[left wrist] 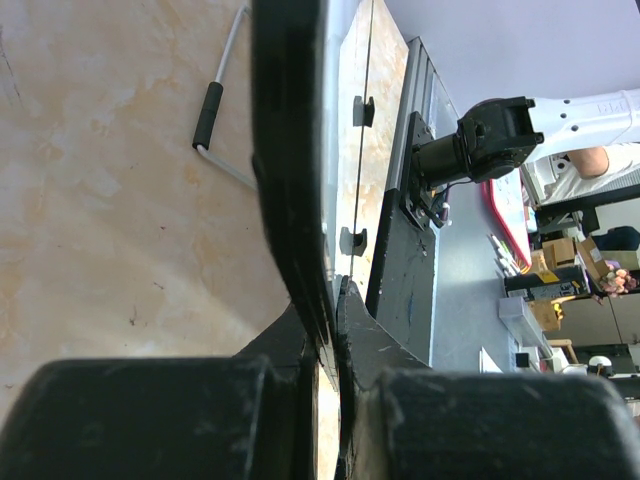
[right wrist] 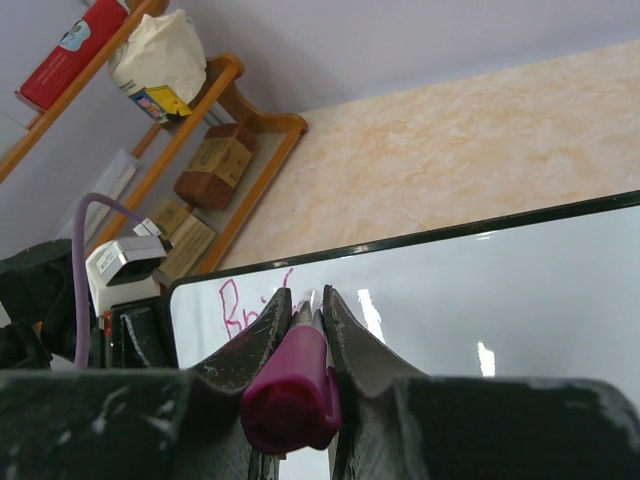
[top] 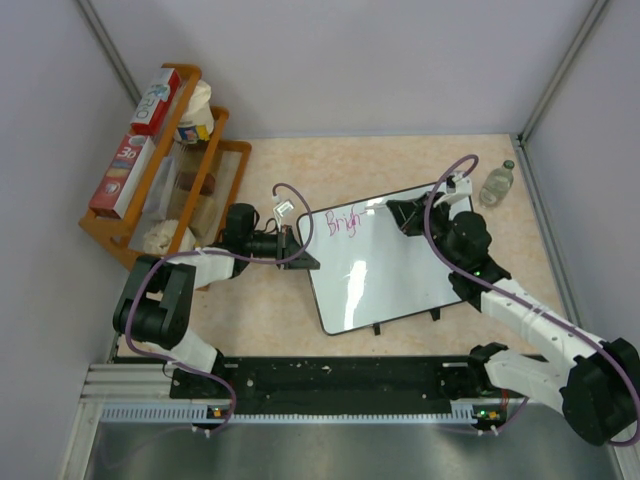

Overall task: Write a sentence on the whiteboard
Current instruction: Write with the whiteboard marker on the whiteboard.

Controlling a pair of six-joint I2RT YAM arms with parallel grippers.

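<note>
Right now the whiteboard (top: 390, 270) stands propped at a slant on the worktop (top: 280, 310) between my two arms. Its long axis runs left to right, skewed so that the right end sits farther from me. The small black feet are on the near long edge. My left end effector (top: 300, 250) is clamped nearly closed on the board's left short edge, one finger above and one below. My right end effector (top: 403, 214) is closed tight on a magenta marker (right wrist: 295, 385), whose long axis points to the left, with the tip at the board's far part beside the writing. The sentence (top: 342, 220) is in pink near the far left corner and reads "Brigh". A wooden rack (top: 130, 235) on the left holds red boxes (top: 155, 100) whose lettering I cannot read. A bottle (top: 497, 183) stands beyond the board's right end.
</note>
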